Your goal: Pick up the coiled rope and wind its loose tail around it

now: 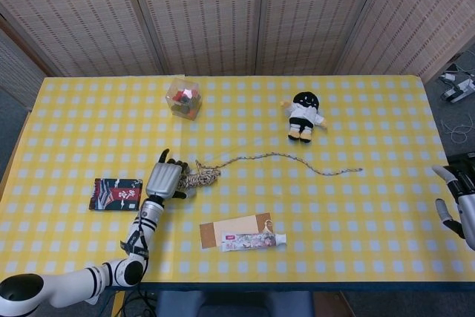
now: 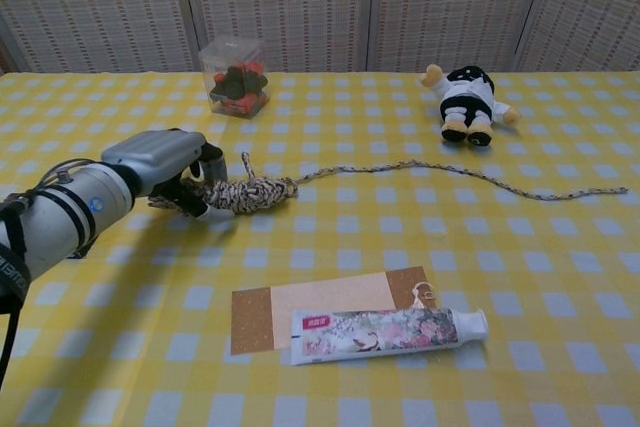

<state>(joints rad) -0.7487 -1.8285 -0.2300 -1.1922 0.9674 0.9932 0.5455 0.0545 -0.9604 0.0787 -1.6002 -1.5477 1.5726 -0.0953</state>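
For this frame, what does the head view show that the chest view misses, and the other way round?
Only the head view shows the right hand at the table's right edge, the dark snack packet, and cables on the floor. Only the chest view shows the left hand's fingers curled at the near end of the coiled rope. Both show the left hand, the rope's loose tail, clear box, plush doll and toothpaste tube on its card.
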